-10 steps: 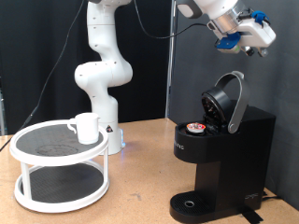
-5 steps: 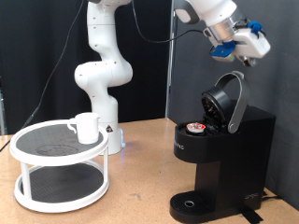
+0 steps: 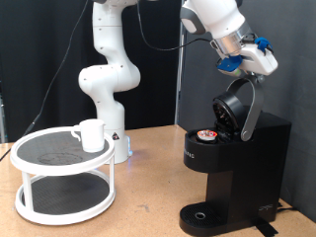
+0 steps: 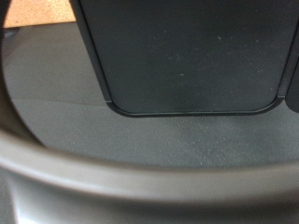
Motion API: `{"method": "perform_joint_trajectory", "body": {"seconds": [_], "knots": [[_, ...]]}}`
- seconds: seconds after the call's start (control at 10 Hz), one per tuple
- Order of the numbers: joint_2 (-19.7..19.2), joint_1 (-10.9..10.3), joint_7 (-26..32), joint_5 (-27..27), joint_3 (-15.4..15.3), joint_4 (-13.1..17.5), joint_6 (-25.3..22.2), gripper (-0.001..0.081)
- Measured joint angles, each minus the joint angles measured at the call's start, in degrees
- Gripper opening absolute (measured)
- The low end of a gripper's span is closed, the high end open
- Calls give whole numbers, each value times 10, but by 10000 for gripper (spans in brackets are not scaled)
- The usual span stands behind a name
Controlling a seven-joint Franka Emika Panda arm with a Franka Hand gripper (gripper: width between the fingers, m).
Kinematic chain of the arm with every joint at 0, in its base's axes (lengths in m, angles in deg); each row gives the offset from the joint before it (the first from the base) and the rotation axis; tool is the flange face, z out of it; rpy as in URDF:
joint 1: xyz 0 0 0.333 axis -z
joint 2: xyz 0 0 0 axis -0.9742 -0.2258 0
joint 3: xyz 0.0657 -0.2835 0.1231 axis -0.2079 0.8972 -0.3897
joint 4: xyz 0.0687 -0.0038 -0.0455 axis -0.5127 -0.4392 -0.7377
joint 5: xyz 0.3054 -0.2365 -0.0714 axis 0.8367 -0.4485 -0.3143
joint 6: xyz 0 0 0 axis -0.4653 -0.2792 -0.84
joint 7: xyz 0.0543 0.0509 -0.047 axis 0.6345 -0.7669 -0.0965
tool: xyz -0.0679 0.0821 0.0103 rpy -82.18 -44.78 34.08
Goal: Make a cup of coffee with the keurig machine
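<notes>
The gripper (image 3: 259,59) hangs in the air just above the raised lid (image 3: 238,105) of the keurig machine (image 3: 235,168). It has blue parts on it. I cannot tell if its fingers are spread apart or pressed together, because they are too small and blurry to see. Nothing can be seen between them.

The wrist view is very close and dark. It shows only a flat black part with rounded corners and a curved grey rim, so it tells little.

The lid stands open and tilted back. Under it sits a little pod (image 3: 205,136) with a reddish top, down in the hole on top of the machine. The machine stands near the right edge of the table (image 3: 148,202).

The cup (image 3: 90,134) is well apart from the machine. It sits on the top shelf of a round white stand (image 3: 63,176) near the left edge of the table. The stand has two shelves.
</notes>
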Motion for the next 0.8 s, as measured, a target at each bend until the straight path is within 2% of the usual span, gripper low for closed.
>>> {"method": "perform_joint_trajectory", "body": {"seconds": [0.3,0.8], "knots": [[7,9,12,5,15,-2,-13,0],[35,35,78,3,52,-32,-50,0]]}}
